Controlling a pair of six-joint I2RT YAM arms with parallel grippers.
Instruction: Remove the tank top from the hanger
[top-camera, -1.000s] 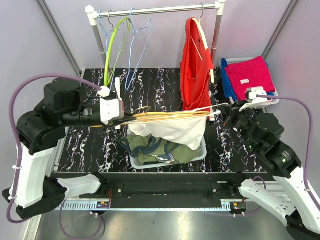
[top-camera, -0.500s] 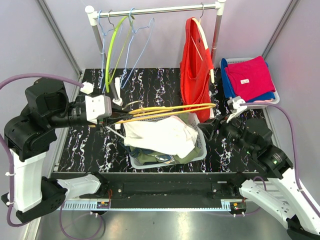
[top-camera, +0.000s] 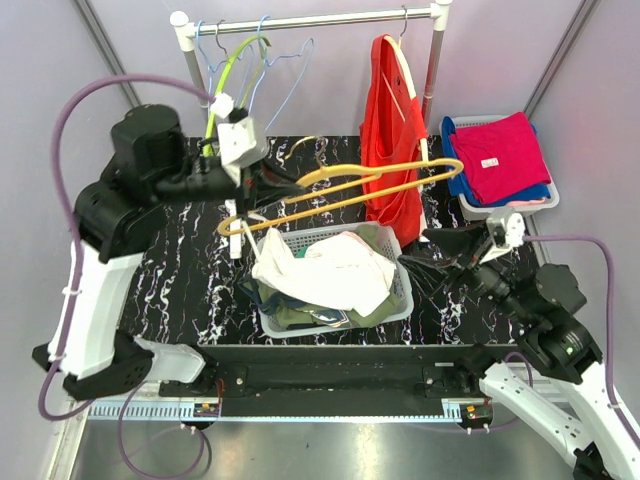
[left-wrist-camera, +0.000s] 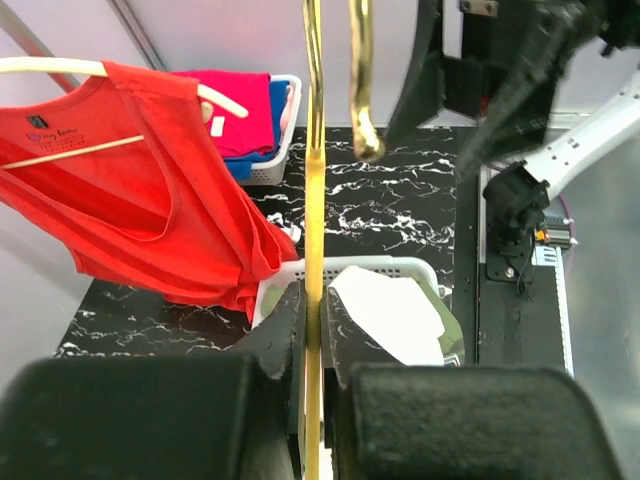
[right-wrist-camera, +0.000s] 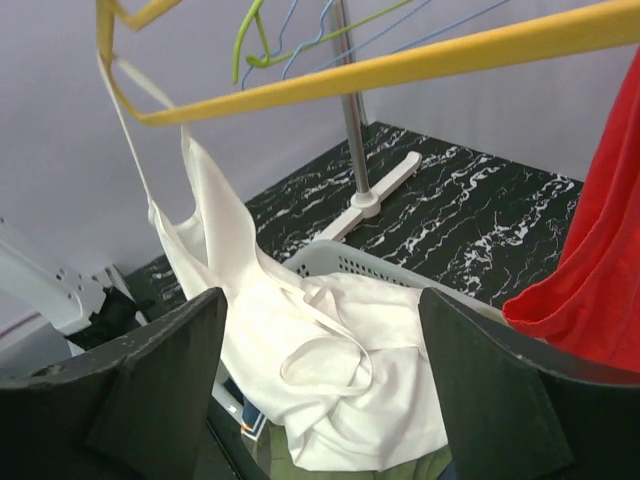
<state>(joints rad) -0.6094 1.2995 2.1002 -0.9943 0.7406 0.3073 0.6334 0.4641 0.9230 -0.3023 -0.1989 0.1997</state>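
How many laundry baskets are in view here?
2. Centre basket in front of the arms, heaped with clothes; right basket at the back right, holding folded red and blue tops. None seems hidden.

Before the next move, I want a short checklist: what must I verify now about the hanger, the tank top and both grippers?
1. Left gripper grips the yellow hanger: ok, jaws shut on its bar.
2. Right gripper free of cloth: ok, open and empty.
3. White tank top fully off the hanger: not ok, one strap hangs from the hanger's end.
4. Body of the tank top lies in the basket: ok.
5. Hanger clear of the red top on the rack: cannot tell, they overlap in the top view.
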